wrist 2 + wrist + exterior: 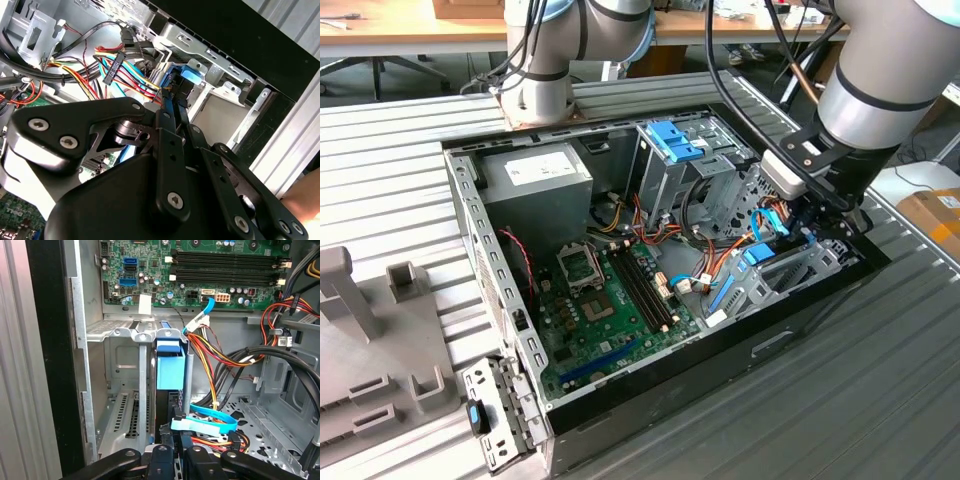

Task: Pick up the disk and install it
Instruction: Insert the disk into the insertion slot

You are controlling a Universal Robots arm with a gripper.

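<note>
Inside drive bay (125,332), disk (169,371) on edge.

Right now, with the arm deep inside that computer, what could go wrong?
1. The disk, held in the gripper, sits tight between the walls of the metal cage; a slight tilt might jam it.
2. The loose wires and blue cable lie right beside the gripper and could snag.

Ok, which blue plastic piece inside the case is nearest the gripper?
The blue tab low in the bay by the gripper; the blue latch tops the tall middle cage.
</note>
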